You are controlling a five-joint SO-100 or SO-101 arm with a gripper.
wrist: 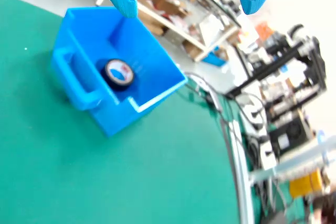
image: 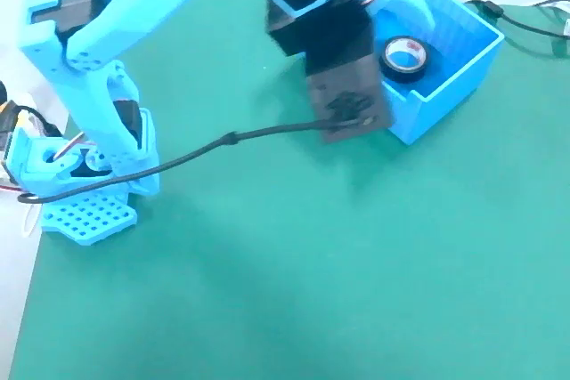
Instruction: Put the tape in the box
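A black roll of tape lies flat on the floor of the blue box at the back right of the green mat. The wrist view shows the tape inside the box, near its handle side. My gripper is open and empty, its two blue fingers spread wide above the box. It touches neither the box nor the tape. In the fixed view the fingers are mostly hidden behind the black wrist camera block at the top edge.
The arm's base stands at the left edge of the green mat. A black cable runs from base to wrist. More cables lie beyond the box. Shelves and clutter stand past the table.
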